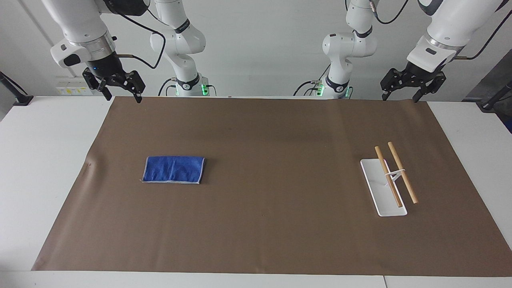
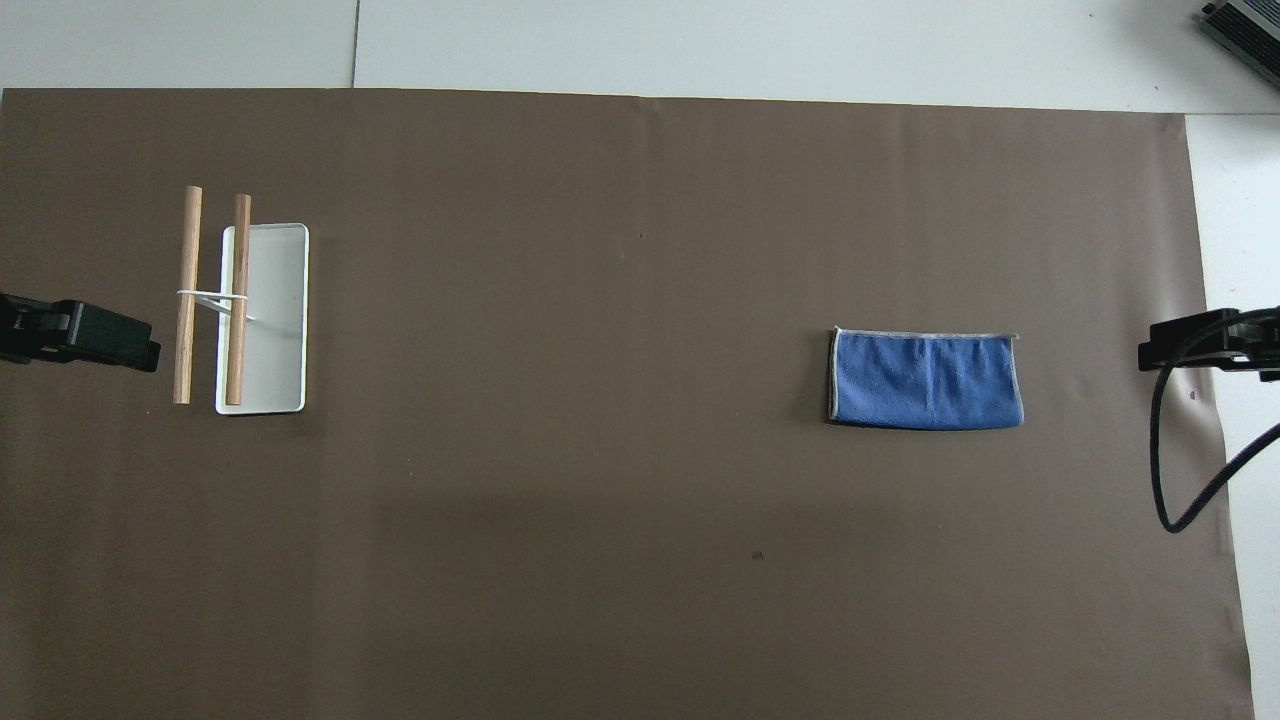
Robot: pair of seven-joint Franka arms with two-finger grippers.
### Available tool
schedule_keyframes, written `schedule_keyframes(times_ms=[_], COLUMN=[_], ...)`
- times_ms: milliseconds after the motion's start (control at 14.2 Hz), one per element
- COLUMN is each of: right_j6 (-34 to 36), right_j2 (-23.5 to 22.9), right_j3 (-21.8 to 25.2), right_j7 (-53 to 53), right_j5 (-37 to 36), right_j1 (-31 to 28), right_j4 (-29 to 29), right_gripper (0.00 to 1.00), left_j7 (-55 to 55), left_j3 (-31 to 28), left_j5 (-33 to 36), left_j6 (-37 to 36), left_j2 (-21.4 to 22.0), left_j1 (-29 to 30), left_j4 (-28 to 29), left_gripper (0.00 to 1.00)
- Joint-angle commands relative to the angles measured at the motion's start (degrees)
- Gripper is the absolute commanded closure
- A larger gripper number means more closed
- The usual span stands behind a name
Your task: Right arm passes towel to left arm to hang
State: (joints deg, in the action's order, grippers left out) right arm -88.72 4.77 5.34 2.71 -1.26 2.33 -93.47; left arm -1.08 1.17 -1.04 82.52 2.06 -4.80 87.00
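towel (image 1: 174, 169) flat mid-bench toward right arm's end, untouched | right gripper (image 1: 118, 89) wide, empty, over mat's right end | left gripper (image 1: 412, 86) wide, empty, waiting | risk: pinching only the top fold lets the cloth unfurl at handover to the rack (image 1: 390, 176)

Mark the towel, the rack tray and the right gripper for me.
towel (image 1: 174, 169): facing view, middle of the blue cloth.
rack tray (image 1: 376, 186): facing view, bare white base.
right gripper (image 1: 120, 91): facing view, between its open fingertips.
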Motion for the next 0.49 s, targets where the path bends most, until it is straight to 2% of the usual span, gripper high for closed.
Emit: schedule_keyframes(times_ms=[0,421], right_j6=[0.74,0.57], right_j2=[0.95,1.12], right_j3=[-0.33,-0.33], right_j7=[0.89,1.42], right_j5=[0.55,0.64], right_j1=[-0.04,-0.13], right_j4=[-0.57,-1.01], right_gripper=[0.00,0.00], left_j7=[-0.06,-0.06], left_j3=[0.32,0.32], left_j5=[0.51,0.51], left_j6=[-0.43,-0.43], left_j2=[1.28,1.28], left_j1=[0.50,0.50], left_j4=[1.24,1.24], left_gripper=[0.00,0.00])
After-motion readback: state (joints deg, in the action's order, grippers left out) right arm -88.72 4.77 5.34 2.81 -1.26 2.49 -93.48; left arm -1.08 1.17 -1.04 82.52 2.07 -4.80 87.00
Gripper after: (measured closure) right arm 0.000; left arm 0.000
